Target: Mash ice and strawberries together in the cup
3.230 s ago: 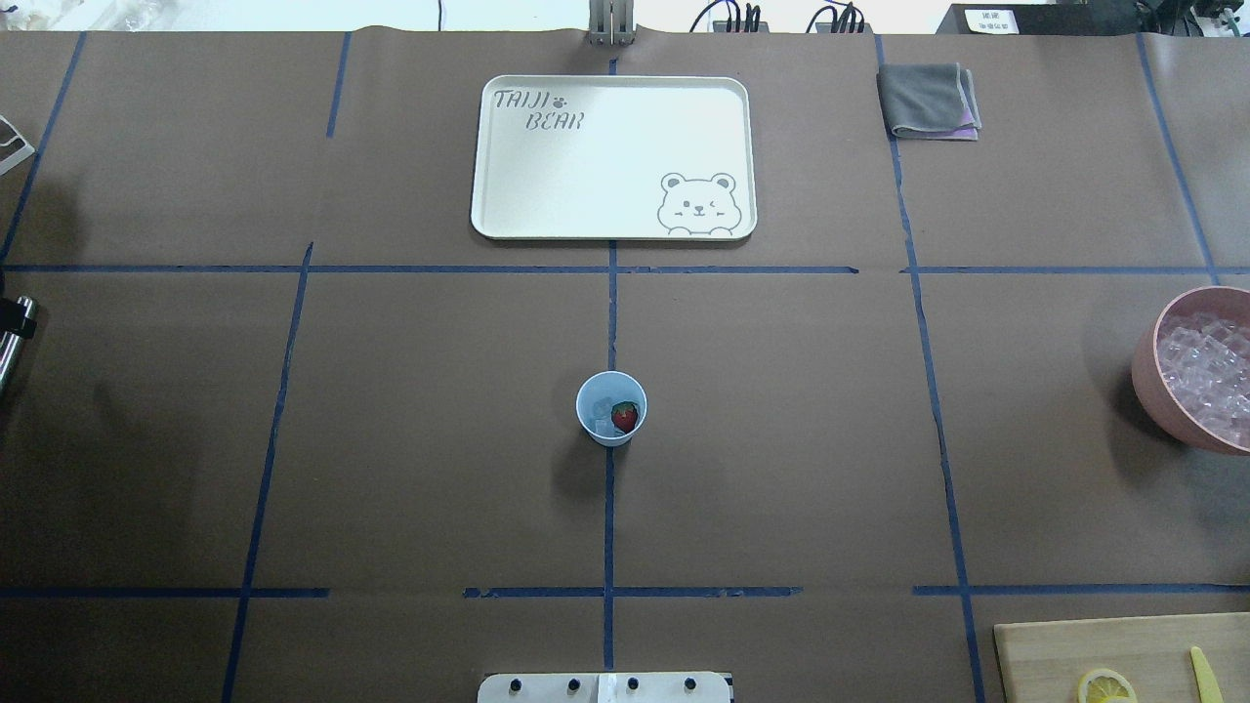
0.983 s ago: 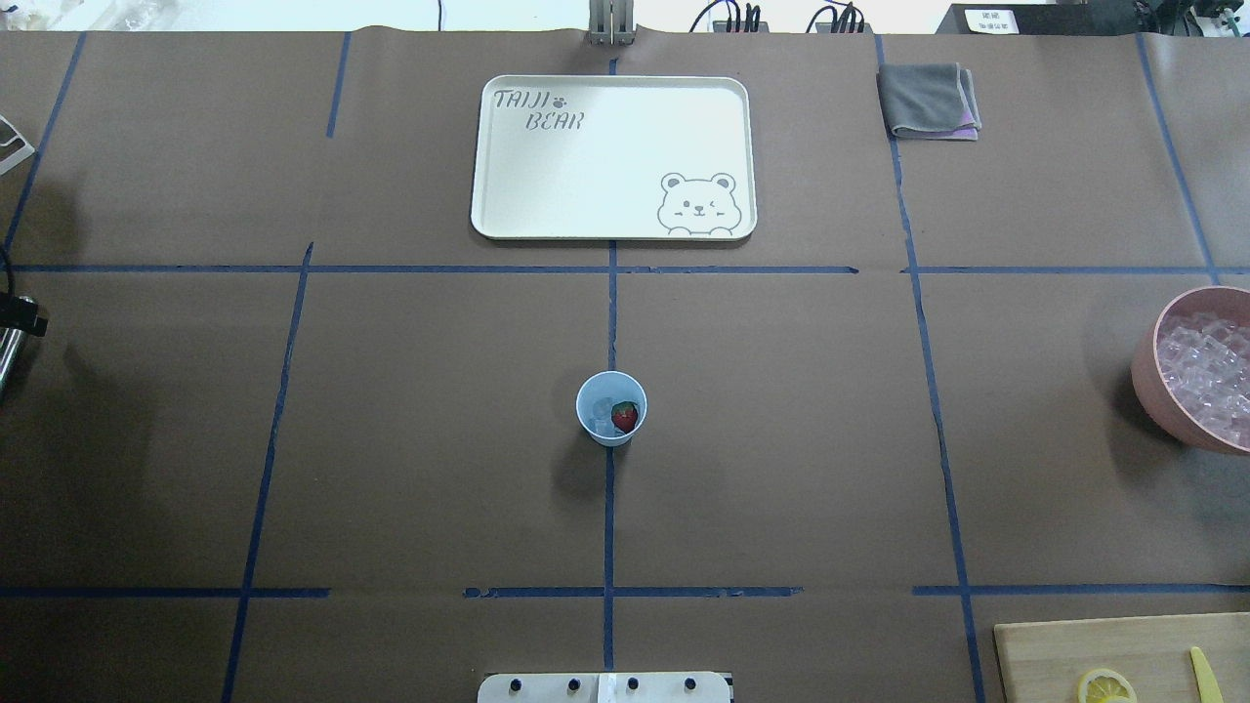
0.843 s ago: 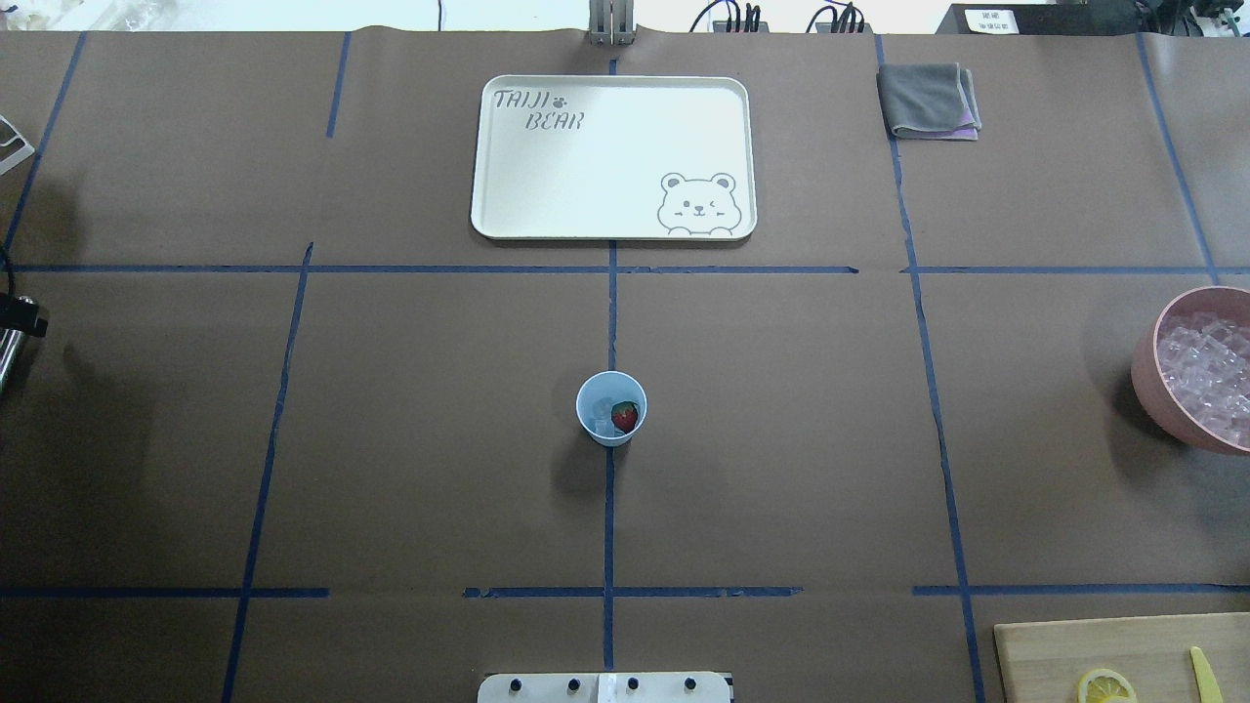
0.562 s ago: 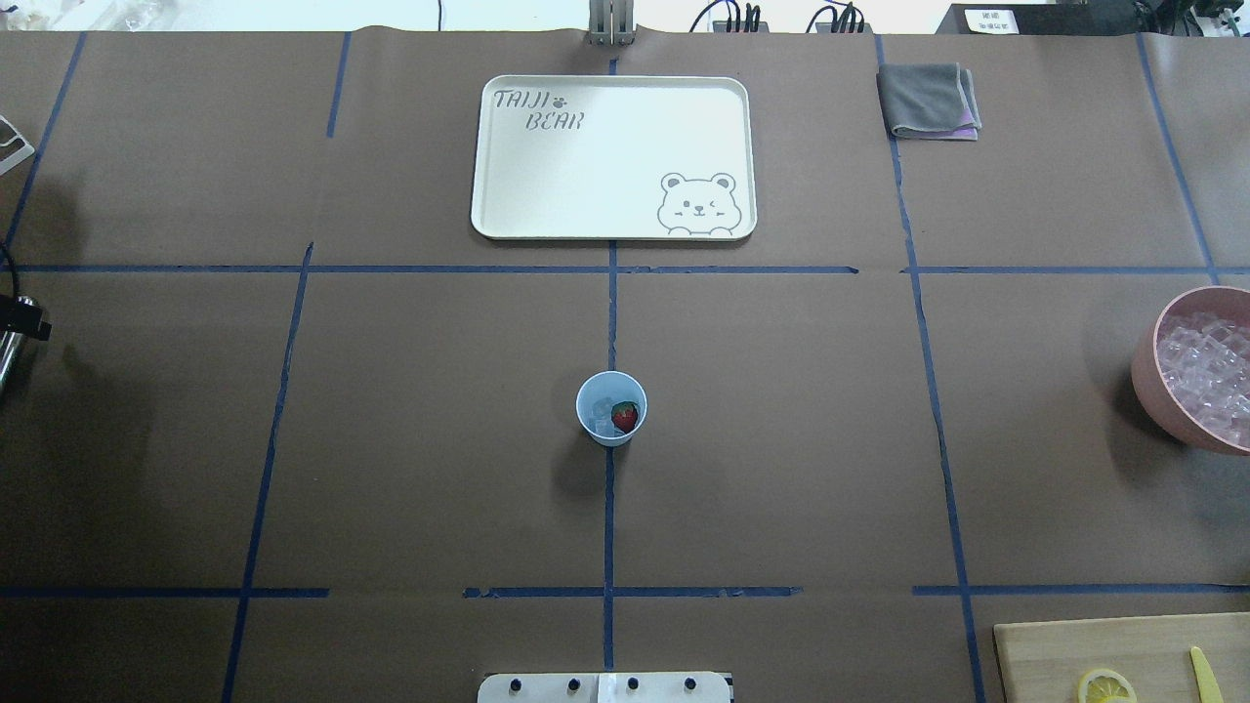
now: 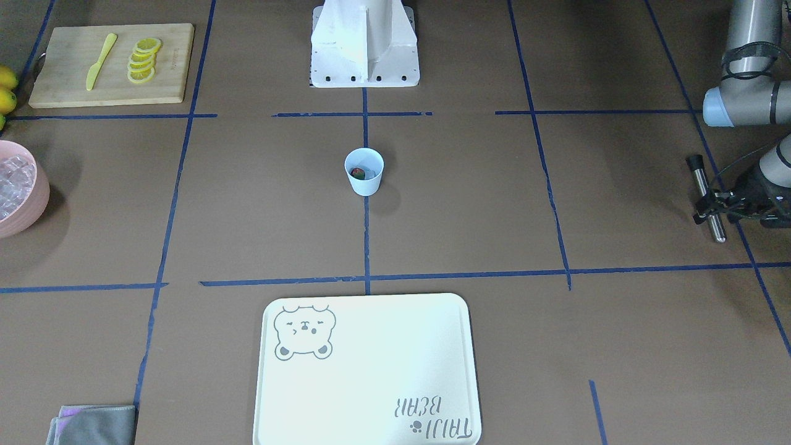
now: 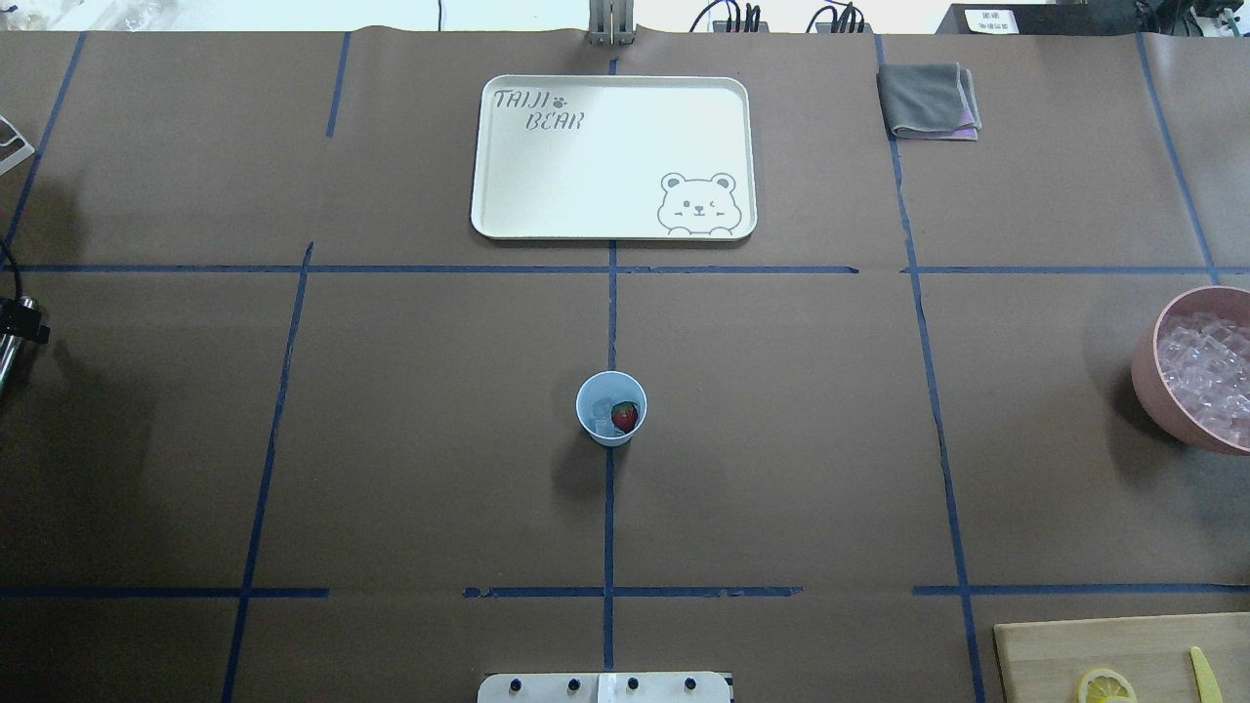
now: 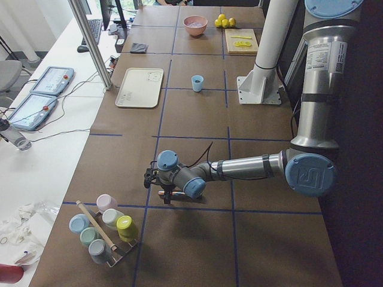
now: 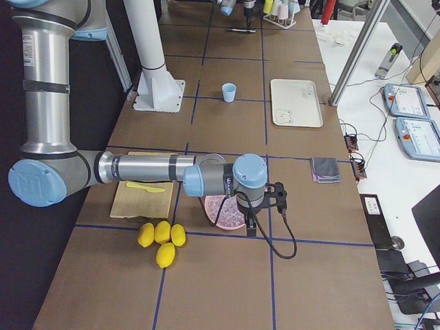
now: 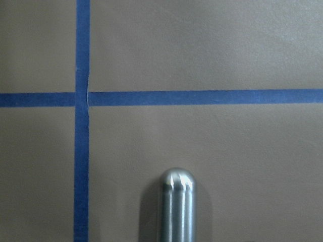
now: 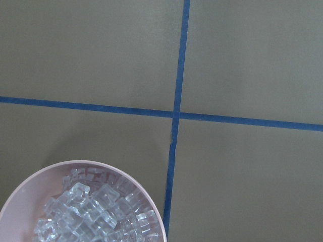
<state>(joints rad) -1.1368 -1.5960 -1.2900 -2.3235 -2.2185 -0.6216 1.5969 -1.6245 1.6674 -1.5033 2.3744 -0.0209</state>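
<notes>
The light-blue cup (image 6: 610,436) stands upright at the table's middle, on the centre tape line. Inside it lie a red strawberry (image 6: 624,417) and clear ice (image 6: 602,410). Far out at the left table edge, my left gripper (image 5: 709,209) is closing on a metal rod (image 5: 702,182), well away from the cup. The rod's rounded end (image 9: 176,201) shows in the left wrist view above bare paper. My right gripper (image 8: 249,215) hangs over the pink bowl at the right end, and I cannot tell whether it is open or shut.
A pink bowl (image 6: 1150,395) of ice cubes sits at the right edge. A cutting board (image 6: 1094,644) with lemon slices (image 6: 1105,686) and a yellow knife (image 6: 1203,674) lies front right. A white bear tray (image 6: 613,146) and a grey cloth (image 6: 928,100) lie at the back.
My left gripper has edged slightly rightward at the left edge of the overhead view. The cup and its contents have not moved.
</notes>
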